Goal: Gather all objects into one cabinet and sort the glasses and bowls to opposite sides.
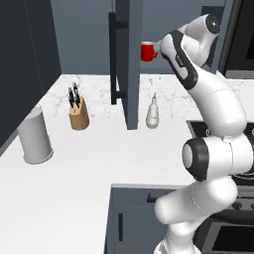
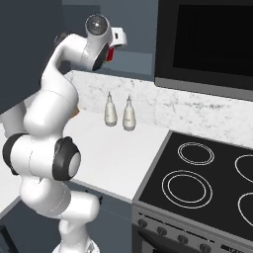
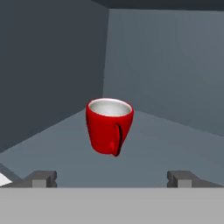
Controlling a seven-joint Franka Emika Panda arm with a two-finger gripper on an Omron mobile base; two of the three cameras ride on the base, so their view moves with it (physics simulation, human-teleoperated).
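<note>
**A:** What's hard to see here?

**B:** The gripper (image 3: 112,178) mostly. In the hand view its two dark finger tips (image 3: 40,178) stand wide apart, open, with nothing between them. In both base views the arm's own wrist covers it.

**A:** And the red mug (image 3: 109,126)?

**B:** Upright on the cabinet's inner shelf (image 3: 175,144), handle turned toward the camera, pale inside. It sits ahead of the finger tips, apart from them. From the left base view it is partly hidden by the open cabinet door (image 1: 127,64) on one side and the arm on the other. From the right, only a red sliver shows behind the wrist.

**A:** What else is around?

**B:** On the white counter (image 1: 74,163): a knife block (image 1: 78,113), a grey cylindrical canister (image 1: 34,135), and two white soap bottles (image 2: 110,110) near the marbled backsplash. The door's edge hangs just beside one bottle in the left base view. A black stovetop (image 2: 197,173) lies to the right, a dark microwave (image 2: 207,39) above it, cut off by the frame.
</note>
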